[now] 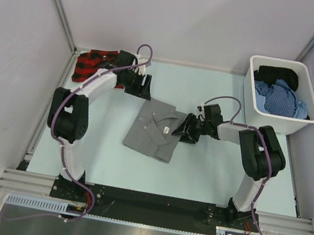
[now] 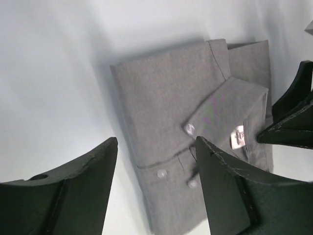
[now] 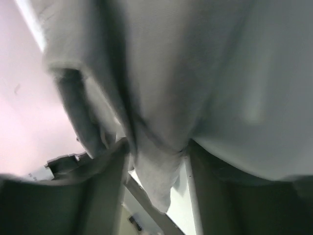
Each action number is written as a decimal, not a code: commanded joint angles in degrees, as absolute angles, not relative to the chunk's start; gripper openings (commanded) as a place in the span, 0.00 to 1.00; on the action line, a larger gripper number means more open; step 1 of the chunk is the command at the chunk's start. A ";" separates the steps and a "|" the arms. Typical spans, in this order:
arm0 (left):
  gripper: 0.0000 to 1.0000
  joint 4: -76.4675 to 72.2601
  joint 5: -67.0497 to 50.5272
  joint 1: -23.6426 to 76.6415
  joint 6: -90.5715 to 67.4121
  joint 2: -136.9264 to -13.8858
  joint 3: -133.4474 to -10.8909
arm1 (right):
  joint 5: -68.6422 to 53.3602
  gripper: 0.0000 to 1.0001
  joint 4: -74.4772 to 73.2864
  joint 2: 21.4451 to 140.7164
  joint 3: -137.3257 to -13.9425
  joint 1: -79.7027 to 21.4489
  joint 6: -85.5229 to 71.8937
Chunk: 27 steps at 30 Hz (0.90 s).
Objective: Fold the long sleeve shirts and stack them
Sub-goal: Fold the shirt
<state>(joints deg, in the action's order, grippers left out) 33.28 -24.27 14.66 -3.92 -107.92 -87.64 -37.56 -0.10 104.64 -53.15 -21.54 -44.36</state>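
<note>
The mid-grey long sleeve shirt (image 1: 153, 130) lies folded on the pale table, collar and white neck label up; it also shows in the left wrist view (image 2: 171, 107). The red-and-black plaid shirt (image 1: 93, 63) lies folded at the back left, partly under the left arm. My left gripper (image 1: 144, 85) (image 2: 156, 142) hangs open over the grey shirt's far edge, with nothing between its fingers. My right gripper (image 1: 186, 128) (image 3: 155, 147) is at the shirt's right edge. Its fingers stand apart with a loose fold of grey cloth (image 3: 161, 98) between them; that view is blurred.
A white bin (image 1: 278, 115) at the back right holds blue and black clothes. Grey walls with metal posts close in the table on three sides. A metal rail runs along the near edge by the arm bases.
</note>
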 commanded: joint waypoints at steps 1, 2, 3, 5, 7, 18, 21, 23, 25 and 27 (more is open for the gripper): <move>0.71 28.83 -28.38 14.85 2.45 -113.89 -93.59 | -36.99 0.38 -3.15 108.89 -56.42 -21.62 -40.80; 0.71 29.96 -29.35 14.85 5.51 -115.30 -95.69 | -37.96 0.12 -4.82 109.68 -57.38 -21.45 -35.47; 0.71 31.28 -31.53 14.85 7.02 -118.36 -99.80 | -39.10 0.00 -7.71 111.43 -58.78 -21.18 -32.64; 0.70 35.58 -33.65 14.85 11.92 -121.27 -103.78 | -40.69 0.00 -15.00 112.84 -63.62 -20.75 -22.39; 0.70 37.70 -34.54 14.85 13.35 -124.18 -107.13 | -39.47 0.00 -22.10 114.77 -68.52 -20.22 -16.11; 0.59 44.99 -38.93 14.85 17.22 -130.08 -108.12 | -37.01 0.00 -49.53 126.90 -91.12 -18.46 9.91; 0.47 45.70 -40.16 14.85 17.75 -128.85 -101.81 | -35.87 0.00 -55.95 131.56 -100.94 -18.72 16.94; 0.38 45.88 -40.69 15.12 17.67 -127.54 -98.10 | -35.68 0.00 -58.70 133.76 -105.80 -19.33 22.57; 0.30 45.62 -43.05 15.29 16.27 -124.90 -91.87 | -34.72 0.00 -65.80 138.15 -114.23 -20.04 29.74; 0.25 44.57 -45.43 16.08 14.34 -121.14 -84.23 | -34.19 0.00 -74.74 143.05 -122.90 -21.35 35.04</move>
